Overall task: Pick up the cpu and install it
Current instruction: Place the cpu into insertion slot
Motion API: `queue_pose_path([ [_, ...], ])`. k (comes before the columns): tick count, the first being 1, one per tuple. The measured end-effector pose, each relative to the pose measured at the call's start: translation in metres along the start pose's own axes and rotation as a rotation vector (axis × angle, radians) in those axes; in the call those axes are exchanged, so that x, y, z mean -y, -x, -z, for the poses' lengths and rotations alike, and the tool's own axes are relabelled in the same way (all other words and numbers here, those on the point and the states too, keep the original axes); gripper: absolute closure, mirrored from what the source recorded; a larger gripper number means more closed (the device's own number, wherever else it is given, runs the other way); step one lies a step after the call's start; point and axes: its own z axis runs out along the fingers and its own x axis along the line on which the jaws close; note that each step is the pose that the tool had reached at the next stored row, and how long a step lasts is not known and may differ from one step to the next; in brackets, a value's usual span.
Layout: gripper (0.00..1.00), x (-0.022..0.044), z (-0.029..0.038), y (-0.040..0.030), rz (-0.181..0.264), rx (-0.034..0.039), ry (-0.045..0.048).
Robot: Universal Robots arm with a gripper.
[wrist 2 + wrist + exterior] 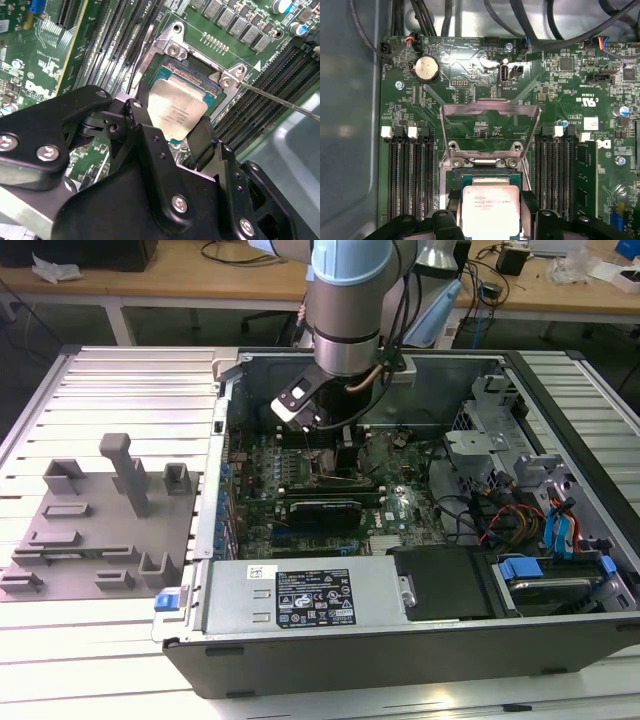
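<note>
The cpu (491, 207), a flat square chip with a silvery top, is between the black fingers (445, 222) of my gripper (491, 222), which is shut on its two side edges. In the second wrist view the cpu (177, 110) hangs just over the open socket frame (172, 50) on the green motherboard, slightly tilted and partly overlapping the socket's dark recess. I cannot tell whether it touches the socket. The socket's metal load plate (490, 117) stands flipped open. In the exterior view my gripper (335, 452) reaches down into the open computer case (230, 390).
Rows of memory slots (410, 175) flank the socket on both sides. A thin metal lever (280, 97) sticks out beside the frame. A dark expansion card (325, 510), a power supply (300, 595) and cabled drive bays (540, 530) crowd the case. A grey fixture plate (100, 525) lies at the exterior view's left.
</note>
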Motion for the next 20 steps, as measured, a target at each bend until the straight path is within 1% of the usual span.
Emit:
queue_pose_path([
  [6,0.45,0.0003,-0.0023,-0.0023,-0.003,0.0003,-0.0002],
  [11,0.45,0.0019,-0.007,-0.0045,-0.007,0.0005,-0.0002],
  [14,0.45,0.0024,-0.0089,-0.0049,-0.007,0.0007,-0.0005],
  [20,0.45,0.0025,-0.0106,-0.005,-0.004,0.0007,-0.0004],
])
